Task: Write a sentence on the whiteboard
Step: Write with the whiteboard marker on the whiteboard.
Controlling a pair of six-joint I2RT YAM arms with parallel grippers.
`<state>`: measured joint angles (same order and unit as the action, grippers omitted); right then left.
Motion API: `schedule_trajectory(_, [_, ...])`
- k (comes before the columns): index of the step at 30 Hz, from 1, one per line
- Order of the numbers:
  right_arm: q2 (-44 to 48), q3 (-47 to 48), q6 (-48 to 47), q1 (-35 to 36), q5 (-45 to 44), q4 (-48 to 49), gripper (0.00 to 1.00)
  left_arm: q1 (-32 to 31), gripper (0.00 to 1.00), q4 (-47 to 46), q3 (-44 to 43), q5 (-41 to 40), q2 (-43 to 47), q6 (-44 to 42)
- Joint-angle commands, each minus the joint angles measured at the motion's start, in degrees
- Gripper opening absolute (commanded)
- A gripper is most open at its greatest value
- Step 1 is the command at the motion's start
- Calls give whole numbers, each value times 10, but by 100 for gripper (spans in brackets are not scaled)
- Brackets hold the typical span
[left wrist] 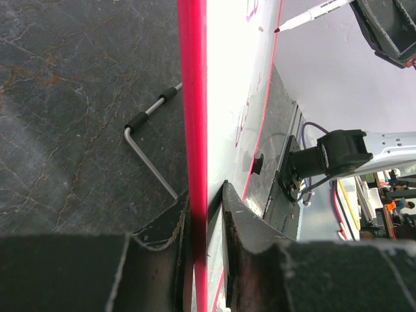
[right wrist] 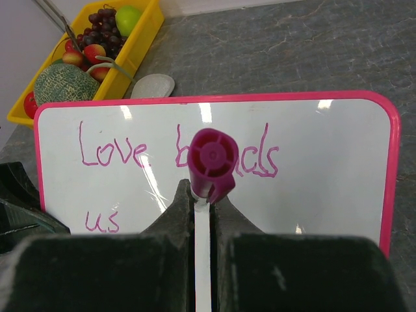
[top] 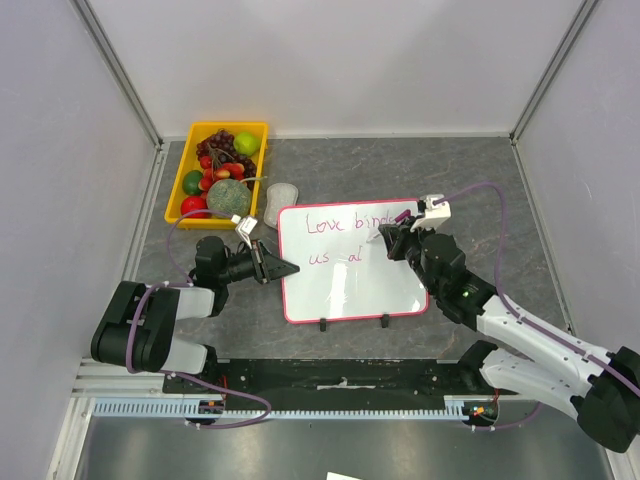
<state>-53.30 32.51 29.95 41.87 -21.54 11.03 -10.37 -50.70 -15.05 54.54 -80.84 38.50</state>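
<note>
**Grey table, pale walls: the sentence is nearly written**

A grey stone-look table (top: 450,170) boxed in by pale walls (top: 330,60) carries the whole scene.

The right claw (right wrist: 202,195) is pressed together on the pen (right wrist: 211,159). The white barrel is squeezed between the fingers (right wrist: 172,218), and the magenta butt end points back at the wrist camera. Straight ahead of this claw is the board (right wrist: 338,169), its face turned toward it. In the left wrist view the nib sits close to the board's face, but I cannot tell whether it touches.

The sentence (right wrist: 110,149) spreads out from the pen. "Love" lies up and to the claw's left, "binds" runs behind the pen, and "us" sits low on the left. In the top view a faint "al" lies just left of the fingertips.

Across the board, the left claw (left wrist: 201,195) pinches the pink frame on the board's left edge, one finger on each face, which looks like steadying.

My reading is that three words are done and the fourth is begun. What seems left is one closing letter, then lifting the nib clear. The pale strokes make that last word hard to read.

Beyond the left claw, farther from the arms, lie a grey oval pad (top: 283,192) and a yellow tray (top: 190,135) of fruit (top: 225,175), both apart from the board.
</note>
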Motion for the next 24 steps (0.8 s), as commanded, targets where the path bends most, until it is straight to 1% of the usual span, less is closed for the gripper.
schedule_trajectory(1, [-3, 9, -7, -4, -9, 12, 0, -1, 2, -2, 1, -18, 5, -34])
schedule_trajectory(12, [-3, -14, -3, -5, -5, 11, 0, -1, 2, -2, 1, -18, 5, -34])
schedule_trajectory(24, [18, -42, 10, -5, 9, 0, 0, -1, 2, -1, 1, -18, 4, -33])
